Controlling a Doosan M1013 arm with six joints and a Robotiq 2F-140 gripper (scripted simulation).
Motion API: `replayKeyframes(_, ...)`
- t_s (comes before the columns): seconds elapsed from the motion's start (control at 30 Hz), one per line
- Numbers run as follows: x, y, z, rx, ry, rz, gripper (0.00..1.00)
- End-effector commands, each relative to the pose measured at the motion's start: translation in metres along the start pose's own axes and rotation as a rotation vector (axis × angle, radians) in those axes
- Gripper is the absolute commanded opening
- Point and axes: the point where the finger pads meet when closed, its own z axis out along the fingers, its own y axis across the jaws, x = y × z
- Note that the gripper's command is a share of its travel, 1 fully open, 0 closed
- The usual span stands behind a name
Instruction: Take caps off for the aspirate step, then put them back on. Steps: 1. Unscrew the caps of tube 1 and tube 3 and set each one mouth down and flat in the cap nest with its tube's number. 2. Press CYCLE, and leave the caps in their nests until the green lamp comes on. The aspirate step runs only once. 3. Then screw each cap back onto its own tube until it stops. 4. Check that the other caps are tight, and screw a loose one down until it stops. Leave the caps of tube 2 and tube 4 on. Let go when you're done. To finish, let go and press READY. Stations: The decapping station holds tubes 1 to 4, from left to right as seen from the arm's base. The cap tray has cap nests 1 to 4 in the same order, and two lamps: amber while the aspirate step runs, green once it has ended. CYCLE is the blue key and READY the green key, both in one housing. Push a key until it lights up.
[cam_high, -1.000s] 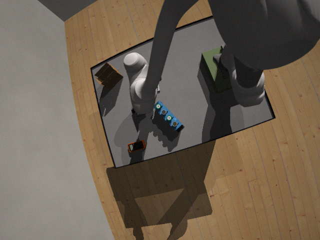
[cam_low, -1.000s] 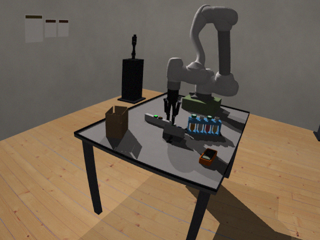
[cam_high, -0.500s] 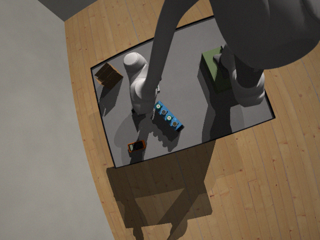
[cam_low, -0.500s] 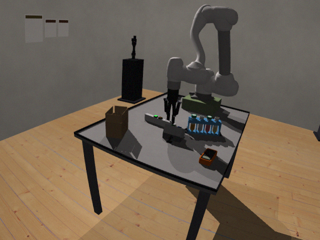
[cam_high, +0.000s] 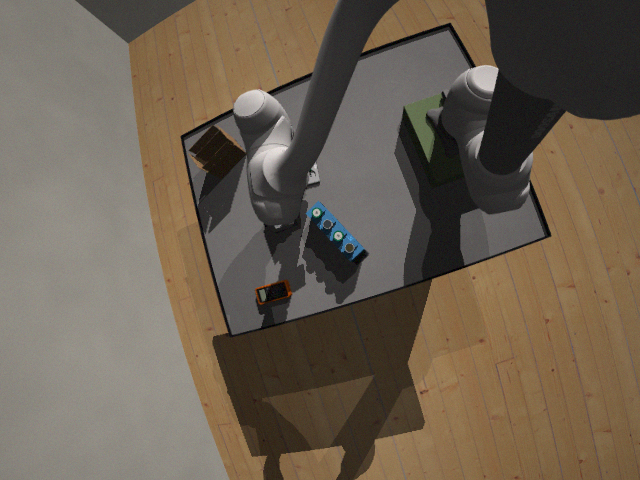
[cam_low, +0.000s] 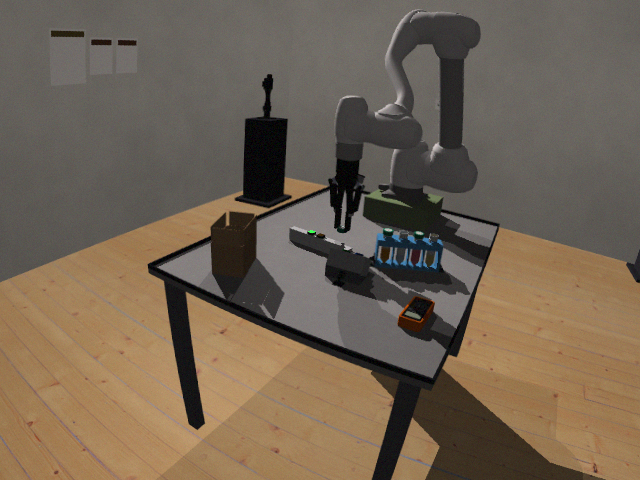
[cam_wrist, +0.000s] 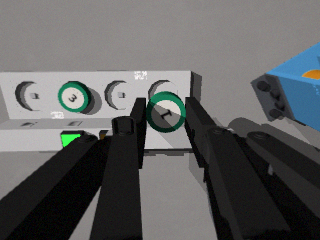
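Note:
My gripper (cam_wrist: 165, 112) (cam_low: 342, 226) is shut on the green cap marked 1 (cam_wrist: 165, 112) (cam_low: 341, 228) and holds it a little above nest 1 of the grey cap tray (cam_wrist: 100, 80) (cam_low: 302, 236). The cap marked 3 (cam_wrist: 73, 97) sits in nest 3. The tray's green lamp (cam_wrist: 70, 138) (cam_low: 311, 231) is lit. The blue tube rack (cam_high: 356, 251) (cam_low: 408, 264) (cam_wrist: 295, 95) stands beside the tray. Tube 1 (cam_high: 349, 248) (cam_low: 434, 237) and tube 3 (cam_high: 327, 223) (cam_low: 403, 235) stand open. Tube 2 (cam_high: 338, 235) (cam_low: 418, 235) and tube 4 (cam_high: 316, 211) (cam_low: 387, 232) wear green caps.
The key housing (cam_low: 347, 264) sits at the tray's near end. An orange device (cam_high: 273, 292) (cam_low: 416, 313) lies near the table's front edge. A brown cardboard box (cam_high: 217, 149) (cam_low: 233, 248) stands at one corner. The arm's green base block (cam_high: 429, 136) (cam_low: 403, 206) is behind the rack.

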Motion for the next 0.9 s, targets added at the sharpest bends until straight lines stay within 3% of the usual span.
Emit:
replayKeyframes(0.0,-0.001,0.000,-0.015,0.000,-0.001,0.000,0.30)
replayKeyframes(0.2,-0.001,0.000,-0.045,0.000,-0.001,0.000,0.30)
replayKeyframes(0.27,-0.001,0.000,-0.045,0.000,-0.001,0.000,0.30)
replayKeyframes(0.5,-0.001,0.000,-0.075,0.000,-0.001,0.000,0.30)
replayKeyframes(0.63,0.009,0.032,-0.075,-0.001,-0.001,0.311,0.30)
replayKeyframes(0.77,0.016,0.051,-0.075,-0.002,-0.001,0.513,0.30)
replayKeyframes(0.83,0.016,0.051,-0.075,-0.002,-0.001,0.513,0.30)
replayKeyframes(0.87,0.018,0.059,-0.075,-0.001,-0.001,0.617,0.30)
